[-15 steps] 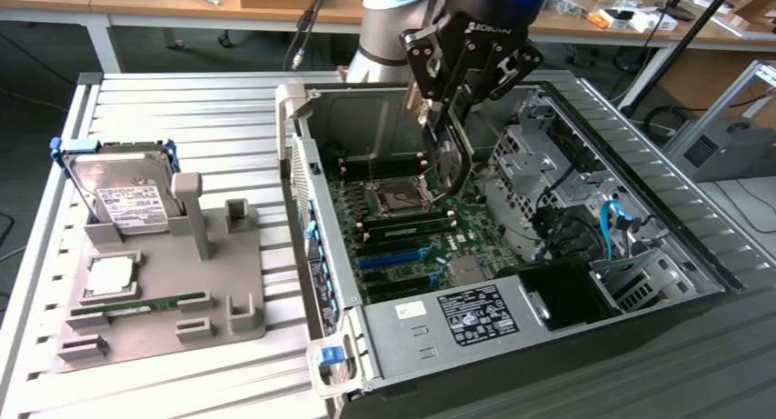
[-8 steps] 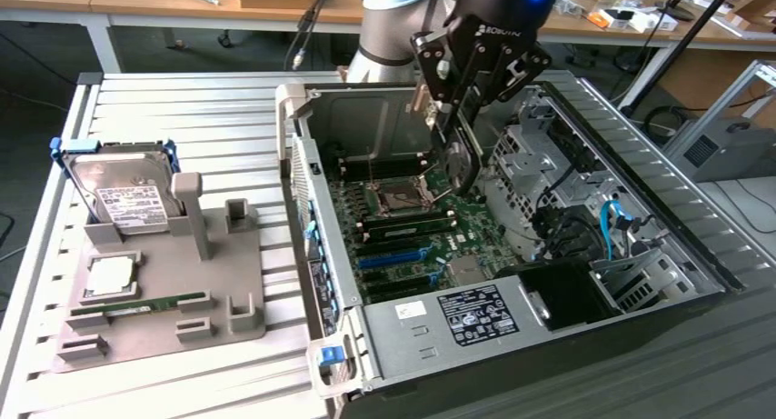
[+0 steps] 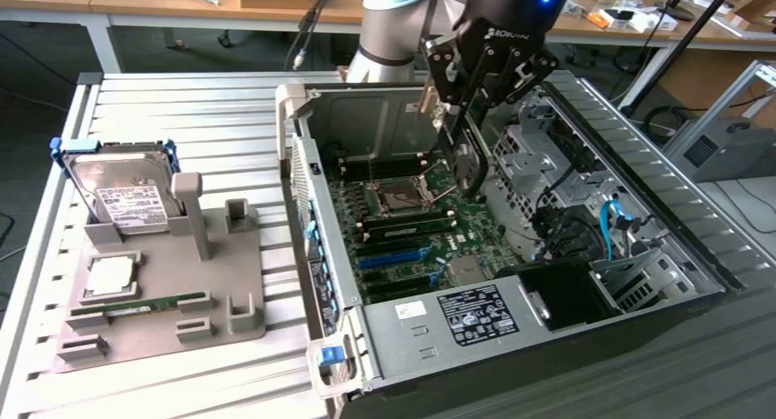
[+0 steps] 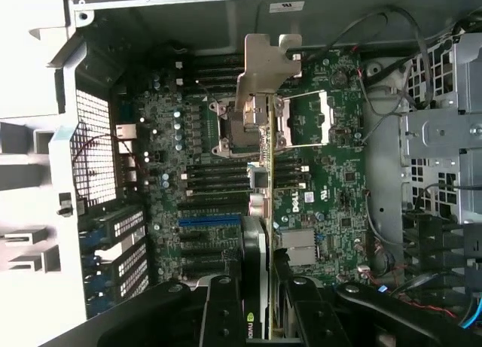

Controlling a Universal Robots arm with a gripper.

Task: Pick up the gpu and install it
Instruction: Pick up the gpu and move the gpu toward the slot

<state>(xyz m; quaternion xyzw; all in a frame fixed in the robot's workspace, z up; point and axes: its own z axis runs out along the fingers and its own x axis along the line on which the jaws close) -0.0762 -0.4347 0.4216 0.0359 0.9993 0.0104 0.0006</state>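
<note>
We see a white desk (image 3: 182, 101) made of long flat slats with thin grooves between them. Two things sit right on it. On the exterior view's left there is a grey holder (image 3: 231, 287) with little walls and posts sticking up. It lies flat on the slats. On the exterior view's right there is a big computer case (image 3: 401, 333). It lies on its side with the open side facing up. The holder and the case are just beside each other, with a thin strip of white slats between them. More slats show behind both of them.
</note>
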